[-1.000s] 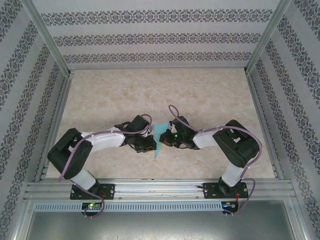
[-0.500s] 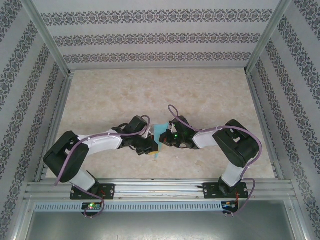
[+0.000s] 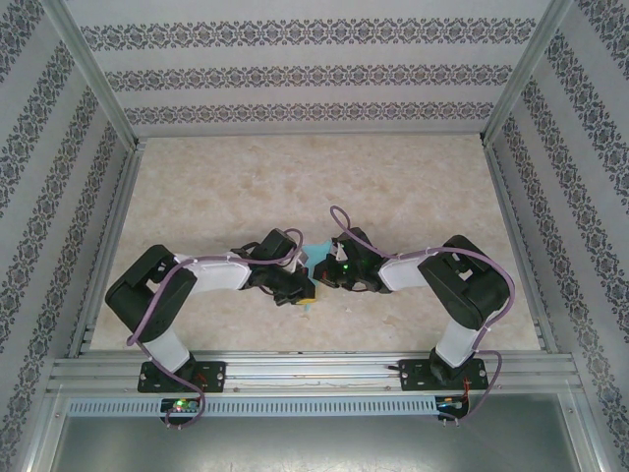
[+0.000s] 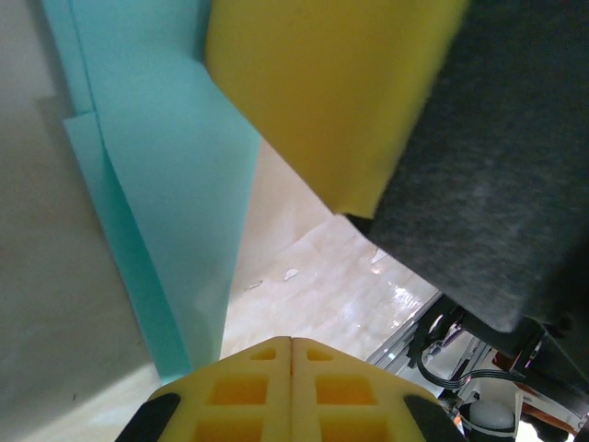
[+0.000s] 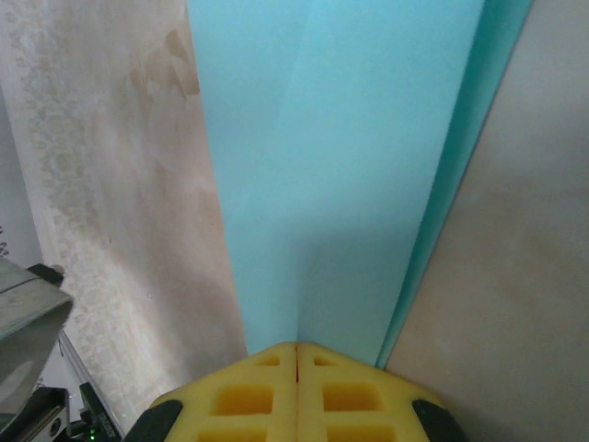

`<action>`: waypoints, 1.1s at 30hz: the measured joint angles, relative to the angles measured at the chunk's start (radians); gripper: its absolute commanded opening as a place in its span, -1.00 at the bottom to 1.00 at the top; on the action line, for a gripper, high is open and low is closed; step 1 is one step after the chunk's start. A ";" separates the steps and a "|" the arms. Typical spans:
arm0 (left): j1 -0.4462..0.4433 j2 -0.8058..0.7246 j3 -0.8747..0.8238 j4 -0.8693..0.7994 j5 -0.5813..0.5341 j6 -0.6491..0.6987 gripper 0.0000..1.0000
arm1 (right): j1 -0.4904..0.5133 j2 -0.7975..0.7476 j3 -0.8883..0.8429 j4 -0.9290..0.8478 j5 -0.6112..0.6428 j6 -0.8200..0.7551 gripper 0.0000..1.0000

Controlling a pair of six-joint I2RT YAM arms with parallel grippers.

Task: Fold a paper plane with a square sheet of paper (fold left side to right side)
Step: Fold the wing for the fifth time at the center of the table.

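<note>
The left claw (image 4: 292,345) has its yellow ribbed fingers pressed together. The seam between them shows no gap and nothing is caught in it. Just left of its tips in its wrist view lies the thin turquoise-blue sheet of paper (image 4: 175,184). It is folded into a long, narrow creased shape, with a second layer peeking out along its left edge and a point near the claw's tips. Opposite it in that view is the yellow pad (image 4: 331,92) and dark grey body of the right claw, which overlaps the upper part of the paper.

The right claw (image 5: 296,348) is likewise pressed together. In its wrist view the sheet of paper (image 5: 340,166) runs straight out from its fingertips. A soft crease goes down its length, and a thin darker strip of a lower layer shows along the right edge. Whether the tips rest on the paper or nip its edge cannot be told.

From above, the black-and-white left arm (image 3: 211,273) and right arm (image 3: 462,280) bend inward and meet near the middle of the beige marble-patterned table (image 3: 295,177), somewhat toward its near edge. The two claws are almost touching there. Slivers of the turquoise paper show between and below them, lying on the table. Grey-and-white patterned walls (image 3: 295,74) enclose the table on three sides, and an aluminium rail (image 3: 314,366) carries the arm bases.
</note>
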State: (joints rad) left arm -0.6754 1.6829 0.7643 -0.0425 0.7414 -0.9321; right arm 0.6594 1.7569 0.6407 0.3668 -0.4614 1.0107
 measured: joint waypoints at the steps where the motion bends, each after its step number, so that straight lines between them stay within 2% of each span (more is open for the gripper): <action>1: 0.000 0.004 0.000 0.003 0.000 0.000 -0.98 | 0.000 0.000 0.000 0.000 0.000 0.000 -1.00; 33: 0.000 0.013 -0.067 0.081 0.000 -0.001 -0.98 | 0.005 0.001 0.019 -0.041 0.005 -0.023 -1.00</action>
State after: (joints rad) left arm -0.6754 1.6962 0.6975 0.0383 0.7410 -0.9329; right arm 0.6640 1.7580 0.6594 0.3256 -0.4564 0.9874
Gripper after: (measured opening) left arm 0.044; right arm 0.064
